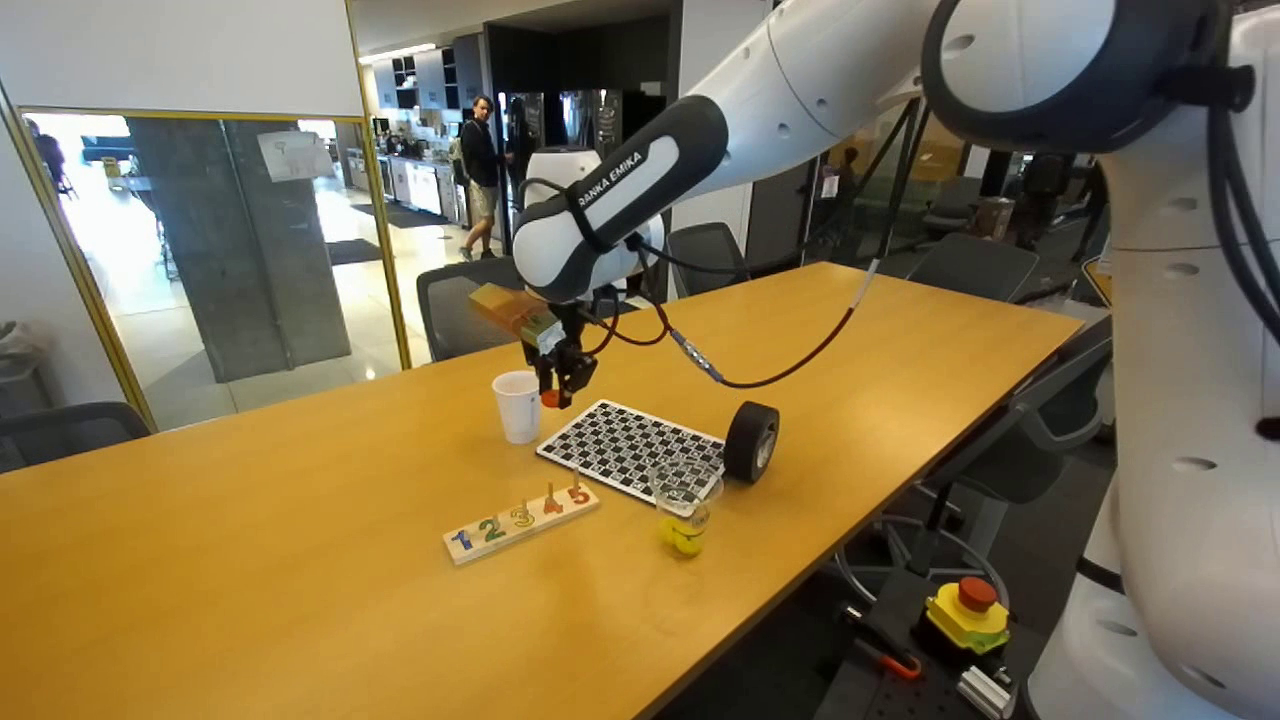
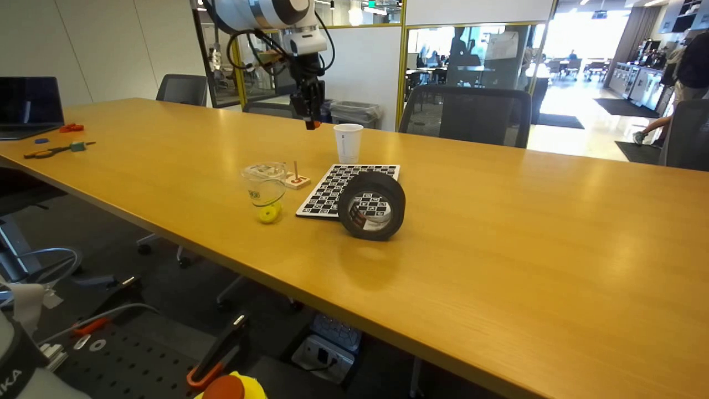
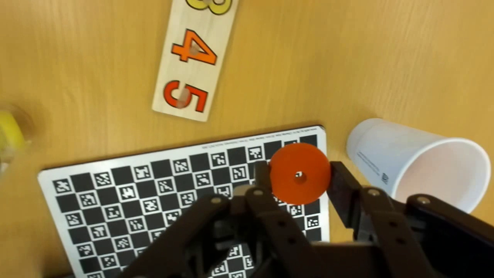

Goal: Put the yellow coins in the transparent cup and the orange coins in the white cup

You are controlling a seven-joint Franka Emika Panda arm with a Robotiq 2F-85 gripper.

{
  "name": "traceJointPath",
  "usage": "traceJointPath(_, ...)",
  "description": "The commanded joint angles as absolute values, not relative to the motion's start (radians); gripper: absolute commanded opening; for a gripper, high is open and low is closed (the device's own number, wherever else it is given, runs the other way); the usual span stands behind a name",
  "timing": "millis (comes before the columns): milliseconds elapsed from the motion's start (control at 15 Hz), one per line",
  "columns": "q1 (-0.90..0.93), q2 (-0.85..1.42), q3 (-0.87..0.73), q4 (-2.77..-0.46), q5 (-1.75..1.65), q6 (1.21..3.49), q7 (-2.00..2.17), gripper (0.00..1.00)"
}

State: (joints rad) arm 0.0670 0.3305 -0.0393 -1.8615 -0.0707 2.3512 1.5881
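Nearest the camera in the wrist view, the gripper [image 3: 300,174] is clamped on a single flat orange coin [image 3: 299,162], holding it by opposite edges. Gripper and coin are raised above the tabletop [image 1: 250,560]. The white cup [image 1: 518,408] stands upright on the tabletop, and in both exterior views the coin appears close to its rim, to one side of the mouth.

Just beside the white cup, with a gap between them, lies a checkered board [image 1: 632,452] with small printed codes in its white squares. In the wrist view the coin overlaps one corner of this board. A pegged wooden number strip [image 1: 520,527], marked 1 to 5, lies near the board, separated from it by bare tabletop.

At the end of the board remote from the white cup, a black roll [image 1: 743,440] stands on edge; from here I cannot tell whether roll and board touch. The transparent cup [image 2: 266,191] stands upright near the same end. Its base contains the yellow coins [image 2: 270,213], visible through the wall.

Further out, in an exterior view, a laptop [image 2: 27,105] rests on the tabletop, well apart from both cups.
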Motion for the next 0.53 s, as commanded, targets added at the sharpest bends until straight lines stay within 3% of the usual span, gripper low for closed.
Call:
traceJointPath(0,0.041,0.49,-0.038,-1.611,-0.024,2.265,1.454,0.23)
traceJointPath(467,0.023,0.699,-0.05,-1.279,0.016,2.132,1.322,0.23)
